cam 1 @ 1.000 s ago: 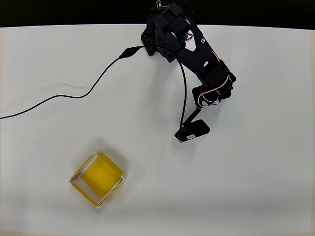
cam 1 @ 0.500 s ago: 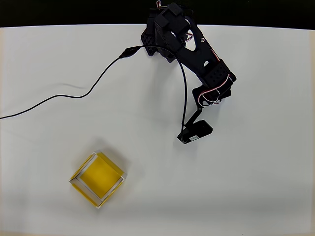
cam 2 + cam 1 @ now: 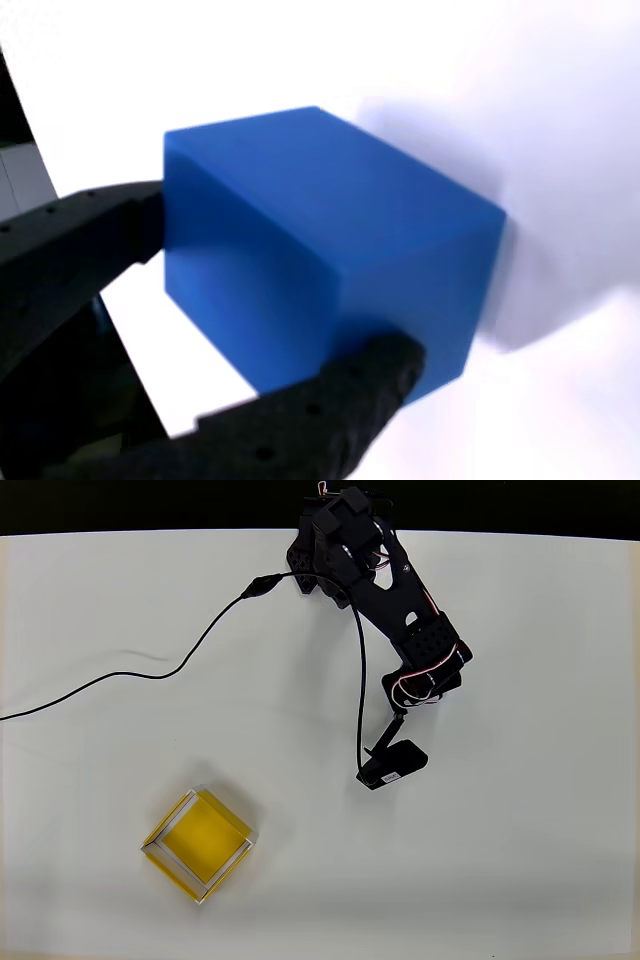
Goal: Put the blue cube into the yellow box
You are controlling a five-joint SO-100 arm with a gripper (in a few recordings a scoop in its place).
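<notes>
The blue cube [image 3: 330, 250] looms large in the wrist view, a matte bright-blue block over the white table. My gripper [image 3: 265, 290] is shut on it, one black finger [image 3: 90, 240] pressing its left face and the other finger [image 3: 360, 385] against its lower right edge. From above, the black arm [image 3: 420, 650] reaches out from the table's far edge and covers the cube. The yellow box [image 3: 200, 842], open-topped with a pale rim, sits on the table to the lower left of the arm, well apart from it.
A small black module [image 3: 393, 764] on a cable hangs off the arm's wrist. A thin black cable [image 3: 150, 675] snakes across the white table [image 3: 520, 860] from the left edge to the arm's base [image 3: 335, 530].
The arm's wrist and its black module have swung slightly down and to the left in the overhead view, toward the near side. The yellow box has not moved.
</notes>
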